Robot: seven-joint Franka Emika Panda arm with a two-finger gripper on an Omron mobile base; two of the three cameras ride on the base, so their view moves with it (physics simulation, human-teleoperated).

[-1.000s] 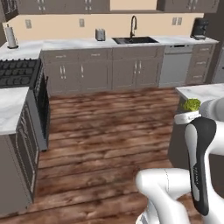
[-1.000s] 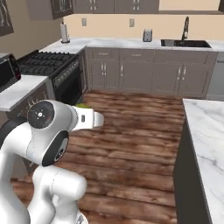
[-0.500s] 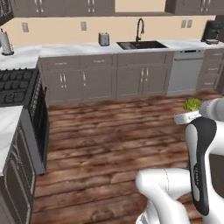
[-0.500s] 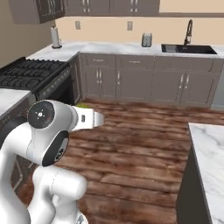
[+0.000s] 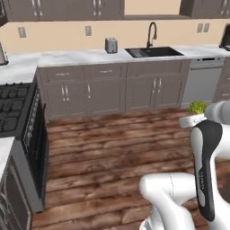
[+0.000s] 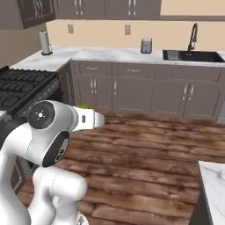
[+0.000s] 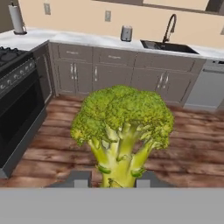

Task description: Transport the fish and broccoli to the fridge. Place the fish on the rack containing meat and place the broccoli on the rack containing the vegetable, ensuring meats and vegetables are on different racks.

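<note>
Green broccoli [image 7: 123, 127]: stalk clamped between the tips of the gripper [image 7: 109, 180], head up, carried clear of the floor for transit; fridge not in sight, so delivery judged pending.
Stove [image 7: 19, 100]: at 9 o'clock, dark, oven door closed.
Paper-towel roll [image 7: 17, 19]: at 10 o'clock on the counter [image 7: 78, 39].
Toaster [image 7: 126, 33]: at 12 o'clock.
Sink [image 7: 168, 46]: at 1 o'clock, with faucet.
Floor [image 7: 52, 144]: brown wood planks; grey cabinets, marble tops, tan wall.
</note>
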